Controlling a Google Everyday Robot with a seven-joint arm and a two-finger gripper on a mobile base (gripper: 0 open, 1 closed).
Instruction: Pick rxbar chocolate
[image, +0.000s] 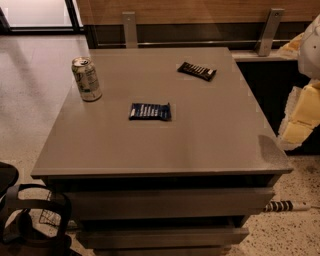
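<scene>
On table (210, 125), rxbar chocolate (197, 71) lies well right of soda can (86, 79). The gripper is in view at the right edge; jaws wide open.

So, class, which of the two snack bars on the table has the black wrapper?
The rxbar chocolate, at the far right: black with white lettering. The blue bar lies centrally, nearer the can. The gripper is in view at the right edge.

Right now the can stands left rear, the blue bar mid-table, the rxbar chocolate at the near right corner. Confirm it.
One error: the camera view shows the rxbar chocolate toward the far right corner, not the near one. The can does stand left rear and the blue bar lies mid-table. The gripper sits at the picture's right edge, beside the table.
</scene>
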